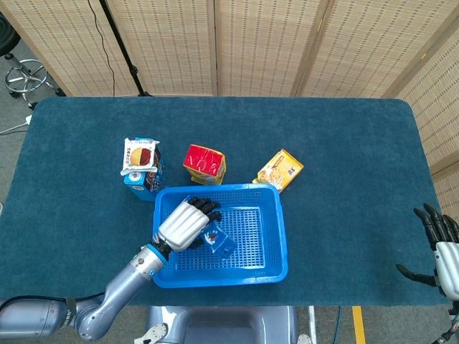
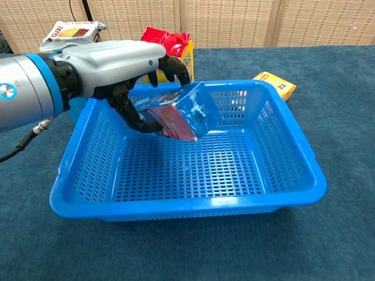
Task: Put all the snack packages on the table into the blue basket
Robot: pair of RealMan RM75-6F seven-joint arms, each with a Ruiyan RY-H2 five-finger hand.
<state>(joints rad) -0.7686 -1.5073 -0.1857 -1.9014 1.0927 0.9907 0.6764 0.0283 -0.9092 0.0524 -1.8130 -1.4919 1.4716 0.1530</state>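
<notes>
1. Left hand (image 2: 126, 64) — fingers wrapped around blue snack box (image 2: 176, 114), held tilted over the blue basket (image 2: 193, 202).
2. Right hand (image 1: 441, 247) — fingers spread, holding nothing, at the desk (image 1: 344, 143) edge.

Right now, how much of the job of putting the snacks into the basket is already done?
Nothing lies in the blue basket yet. The left hand holds a blue cookie box over the basket's inside, not released. Left on the table: a blue box with a small packet on top, a red and yellow bag, and a yellow box. The right hand holds nothing at the table edge.
</notes>
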